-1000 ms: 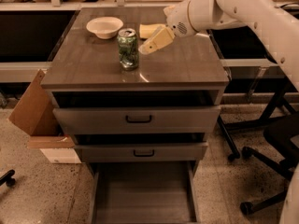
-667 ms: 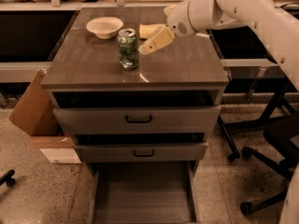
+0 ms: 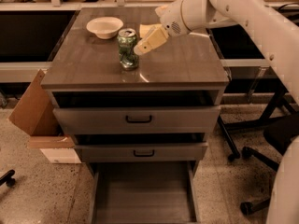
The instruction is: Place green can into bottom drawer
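The green can [image 3: 127,49] stands upright on the grey cabinet's top [image 3: 177,64], left of centre, just in front of a white bowl [image 3: 104,27]. My gripper [image 3: 145,43] is on the white arm reaching in from the upper right. It hovers just right of the can's upper half, very close to it or touching it. The bottom drawer [image 3: 142,197] is pulled out at floor level, and its flat floor is bare. The two upper drawers with black handles [image 3: 138,119] are slightly ajar.
A pale flat item [image 3: 144,29] lies on the cabinet top behind the gripper. A cardboard box [image 3: 29,107] leans at the cabinet's left. Office chair legs and castors [image 3: 254,157] stand to the right. Dark desks flank the cabinet.
The gripper and arm have shifted a little to the left, closer to the can. The can, the bowl and the drawers have not moved.
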{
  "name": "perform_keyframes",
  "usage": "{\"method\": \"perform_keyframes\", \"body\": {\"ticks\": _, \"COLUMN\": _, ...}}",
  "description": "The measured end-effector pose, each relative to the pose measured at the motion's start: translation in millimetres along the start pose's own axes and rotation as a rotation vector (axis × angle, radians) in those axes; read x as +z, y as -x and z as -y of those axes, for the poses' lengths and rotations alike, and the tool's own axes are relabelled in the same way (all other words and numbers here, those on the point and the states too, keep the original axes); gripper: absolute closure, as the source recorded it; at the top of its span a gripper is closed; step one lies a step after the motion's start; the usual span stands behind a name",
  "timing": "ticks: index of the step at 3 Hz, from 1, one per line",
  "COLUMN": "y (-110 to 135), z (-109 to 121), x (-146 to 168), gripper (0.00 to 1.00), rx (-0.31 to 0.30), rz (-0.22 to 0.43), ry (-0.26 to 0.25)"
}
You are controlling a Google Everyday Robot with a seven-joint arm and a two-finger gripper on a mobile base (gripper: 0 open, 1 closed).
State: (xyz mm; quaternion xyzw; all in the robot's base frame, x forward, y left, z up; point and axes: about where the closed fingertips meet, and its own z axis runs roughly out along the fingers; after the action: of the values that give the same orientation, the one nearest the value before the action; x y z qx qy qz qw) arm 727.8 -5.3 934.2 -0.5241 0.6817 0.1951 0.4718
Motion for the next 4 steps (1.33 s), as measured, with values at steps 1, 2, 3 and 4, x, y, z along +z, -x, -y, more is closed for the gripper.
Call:
{"method": "perform_keyframes", "body": {"ticks": 1, "y": -2, "z": -3, "x": 14, "gripper": 0.00, "rx": -0.001, "rz": -0.022, "ry": 0.021}}
{"method": "perform_keyframes", "body": {"ticks": 2, "y": -8, "z": -2, "x": 30, "gripper": 0.00, "rx": 0.012, "rz": -0.047, "ry": 0.031}}
{"method": "perform_keyframes", "body": {"ticks": 3, "y": -10, "z": -3, "x": 47, "gripper": 0.25, "rx": 0.015, "rz": -0.052, "ry": 0.044}}
{"method": "perform_keyframes", "body": {"ticks": 4, "y": -10, "z": -3, "x": 53, "gripper": 0.48, "rx": 0.016, "rz": -0.048, "ry": 0.049}}
